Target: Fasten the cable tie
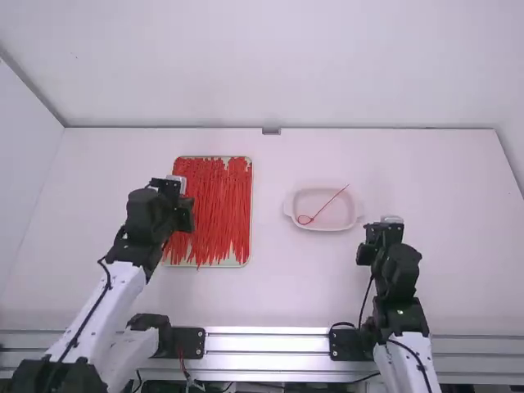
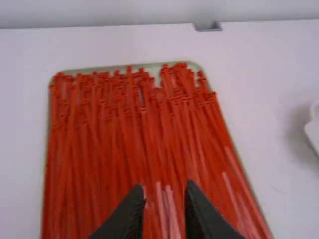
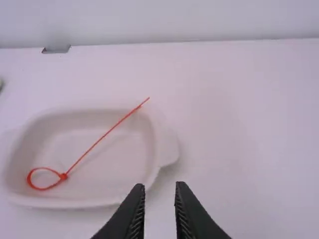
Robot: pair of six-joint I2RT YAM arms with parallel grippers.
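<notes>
Hovering over heaped red plastic cable ties [image 2: 124,139], the left claw [image 2: 164,195] is spread. The right claw [image 3: 159,195], empty, is narrowly spread.

The white table [image 1: 426,270] carries a pale green tray [image 2: 99,70] and, to its right, a white dish [image 1: 336,215]

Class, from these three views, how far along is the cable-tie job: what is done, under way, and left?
Done: one cable tie lies looped shut in the white dish. In hand: nothing gripped; the left gripper hangs open over the loose ties on the tray, the right gripper open near the dish. Left: probably only drawing the empty arms back.
</notes>
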